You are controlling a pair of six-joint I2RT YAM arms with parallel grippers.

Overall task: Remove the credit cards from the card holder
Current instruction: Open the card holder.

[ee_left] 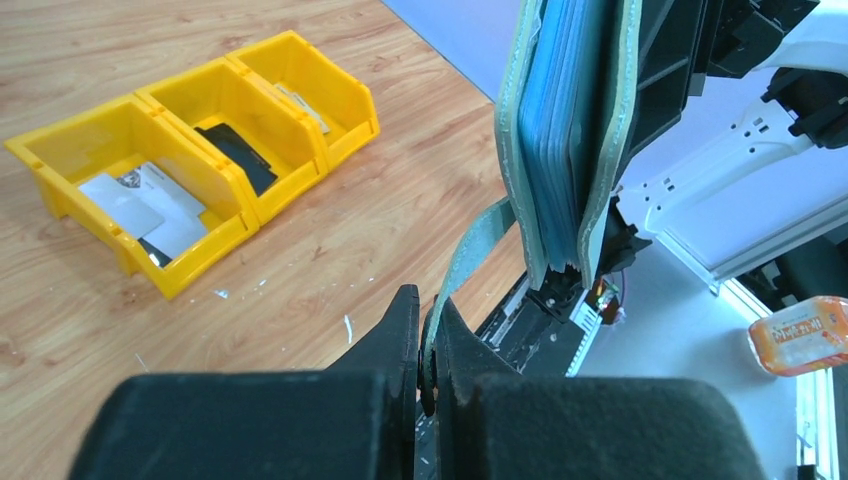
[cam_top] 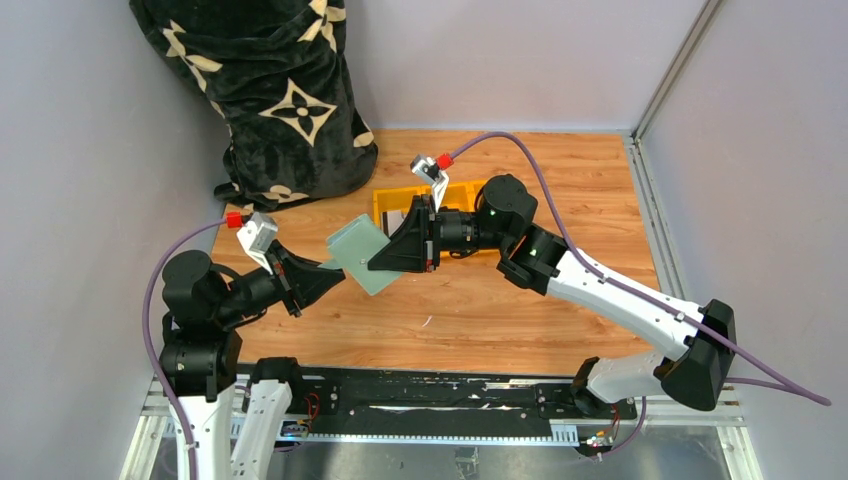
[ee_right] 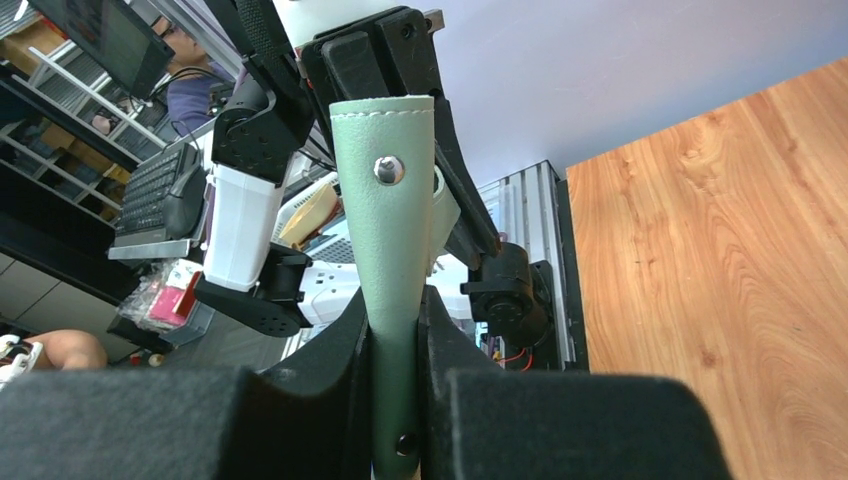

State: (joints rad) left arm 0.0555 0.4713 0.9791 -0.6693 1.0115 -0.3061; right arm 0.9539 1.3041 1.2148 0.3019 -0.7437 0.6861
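Note:
The sage-green card holder (cam_top: 355, 248) hangs in the air between both arms, above the wooden table. My right gripper (ee_right: 397, 340) is shut on its folded body (ee_right: 390, 230), edge-on, with a snap stud showing. My left gripper (ee_left: 428, 330) is shut on the holder's thin snap tab (ee_left: 470, 260), which trails down from the body (ee_left: 570, 130). Bluish sleeves fill the holder's inside; I can make out no card in them. Pale credit cards (ee_left: 135, 205) lie in one bin of the yellow tray. In the top view the left gripper (cam_top: 338, 272) and right gripper (cam_top: 385, 258) meet at the holder.
The yellow three-compartment tray (cam_top: 460, 190) stands behind the right gripper; its rim (ee_left: 60, 165) shows in the left wrist view, with a black item (ee_left: 235, 155) in the middle bin. A black patterned bag (cam_top: 280, 90) stands at the back left. Grey walls close in both sides.

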